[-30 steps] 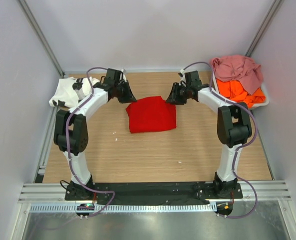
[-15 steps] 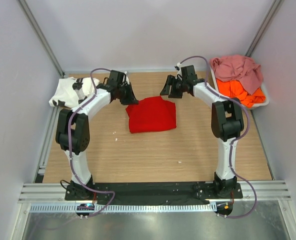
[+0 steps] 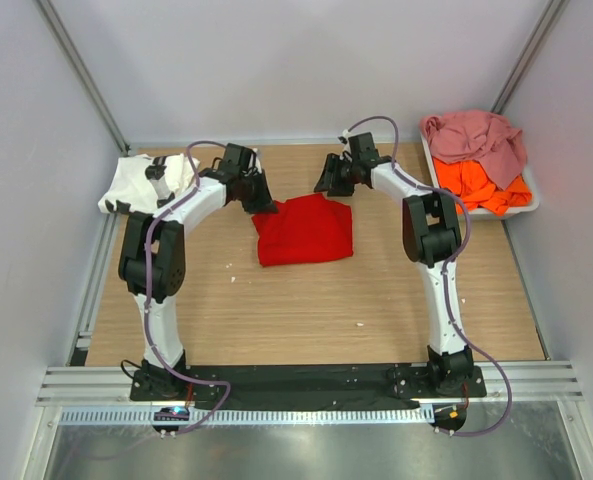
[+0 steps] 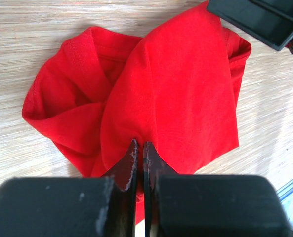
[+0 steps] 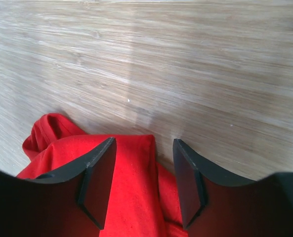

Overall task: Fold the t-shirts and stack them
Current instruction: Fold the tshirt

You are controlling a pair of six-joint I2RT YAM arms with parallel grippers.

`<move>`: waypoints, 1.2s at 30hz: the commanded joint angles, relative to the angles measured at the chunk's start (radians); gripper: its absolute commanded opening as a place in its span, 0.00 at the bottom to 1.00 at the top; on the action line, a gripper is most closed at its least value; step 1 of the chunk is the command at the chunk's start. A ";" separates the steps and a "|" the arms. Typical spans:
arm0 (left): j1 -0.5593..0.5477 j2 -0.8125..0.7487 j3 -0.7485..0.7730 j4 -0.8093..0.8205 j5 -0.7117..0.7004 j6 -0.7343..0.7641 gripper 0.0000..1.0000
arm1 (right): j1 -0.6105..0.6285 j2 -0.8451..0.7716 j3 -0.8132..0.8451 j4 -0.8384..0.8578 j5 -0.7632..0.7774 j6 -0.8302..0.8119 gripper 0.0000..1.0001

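The red t-shirt (image 3: 304, 230) lies folded in a rough square mid-table. It fills the left wrist view (image 4: 176, 94). My left gripper (image 3: 262, 201) is over its far left corner, its jaws (image 4: 140, 146) shut with only a hairline gap, just above the cloth. My right gripper (image 3: 328, 181) is at the shirt's far edge, open (image 5: 141, 182). Its fingers stand either side of a red folded edge (image 5: 136, 163) without closing on it. The white t-shirt with black print (image 3: 141, 184) lies crumpled at the far left. The pink t-shirt (image 3: 476, 138) and the orange t-shirt (image 3: 484, 186) are heaped at the far right.
The pale plastic tray (image 3: 532, 203) holds the pink and orange shirts by the right wall. The wooden table (image 3: 306, 310) has grey walls on three sides. A metal rail (image 3: 306, 382) runs along the near edge under both arm bases.
My right gripper has moved a little left from the red shirt's far right corner, along its far edge. My left gripper has shifted slightly right onto the shirt's far left corner. The shirt has not moved.
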 commanded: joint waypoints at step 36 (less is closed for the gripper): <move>0.015 -0.075 0.036 -0.025 0.015 0.022 0.00 | 0.050 -0.237 -0.121 0.045 0.004 -0.032 0.01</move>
